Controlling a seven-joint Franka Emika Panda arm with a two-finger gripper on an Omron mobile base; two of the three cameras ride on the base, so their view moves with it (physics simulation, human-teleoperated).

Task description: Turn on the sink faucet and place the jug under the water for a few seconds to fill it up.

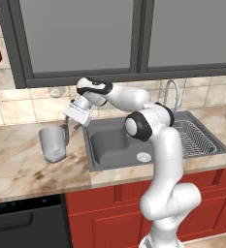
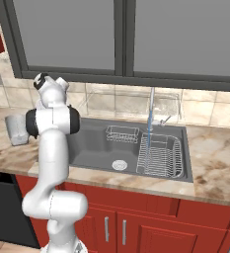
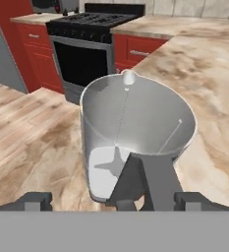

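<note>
Hand view: jug (image 3: 135, 128) smooth light grey, tapered, dark grey handle facing camera, upright on marbled beige counter (image 3: 204, 78) left of sink (image 1: 115, 145). Gripper (image 3: 113, 201) jaws spread wide, straddling handle, not gripping. Chrome gooseneck faucet (image 2: 151, 106) running thin blue water (image 2: 148, 129); wire rack (image 2: 158, 155) in dark basin. Black stove (image 3: 86, 37) beyond.

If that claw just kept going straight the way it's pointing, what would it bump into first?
Most likely the jug's dark handle: it sits straight ahead between the open gripper's fingertips, with the jug standing on the counter just behind. The remaining gap is hard to judge.
</note>
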